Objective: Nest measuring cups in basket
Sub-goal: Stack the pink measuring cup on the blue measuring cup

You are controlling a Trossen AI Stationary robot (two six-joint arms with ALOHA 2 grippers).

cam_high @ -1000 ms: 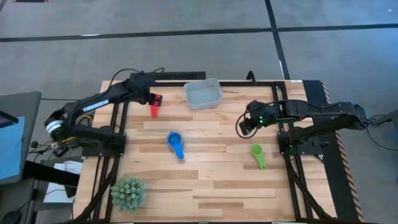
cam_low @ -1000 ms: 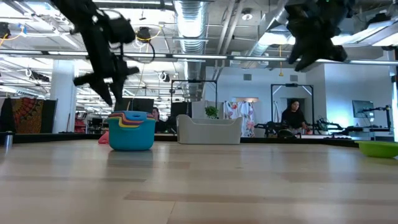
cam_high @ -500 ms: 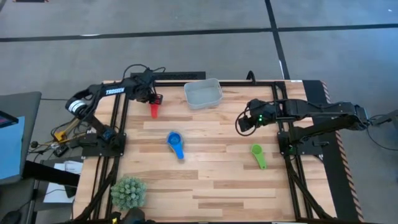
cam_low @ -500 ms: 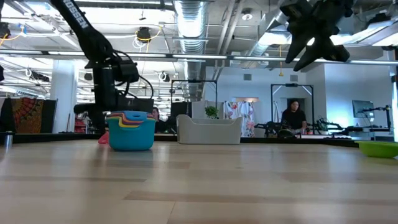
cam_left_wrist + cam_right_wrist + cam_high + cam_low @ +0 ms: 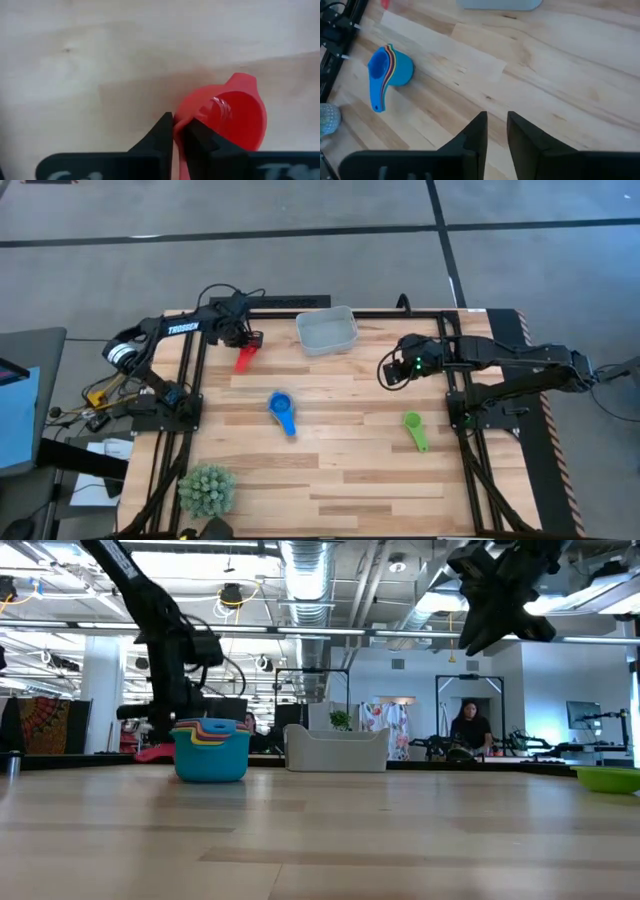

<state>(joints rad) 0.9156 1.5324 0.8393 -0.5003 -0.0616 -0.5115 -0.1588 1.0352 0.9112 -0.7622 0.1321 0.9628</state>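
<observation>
A red measuring cup [image 5: 243,359] lies at the table's far left, and my left gripper [image 5: 247,340] stands over it, shut on it. A blue cup with several coloured cups nested inside [image 5: 282,408] sits mid-table on its base, handle toward the near edge. A green cup [image 5: 414,429] lies alone at the right. The pale basket [image 5: 327,330] stands at the far edge with nothing in it. My right gripper [image 5: 388,372] hovers high right of centre. Its fingers [image 5: 481,125] are a narrow gap apart with nothing between them. My left gripper pinches the red cup's bowl wall [image 5: 178,126] between its two fingers, at the rim. One finger [image 5: 196,137] lies over the bowl's inside and the other outside. The fingers come from above, pointing down. The cup sits tilted; I cannot tell whether it is clear of the table.
A spiky green ball plant [image 5: 207,488] stands at the near left corner. Black frame rails [image 5: 190,395] run along both sides of the wooden table. Bare wood lies between the nested cups and the basket. People and equipment show in the room behind.
My left gripper has come down onto the red cup and shut on it. The cup has turned and tipped, its handle now slanting toward the near left. My right gripper has drawn its fingers closer together.
</observation>
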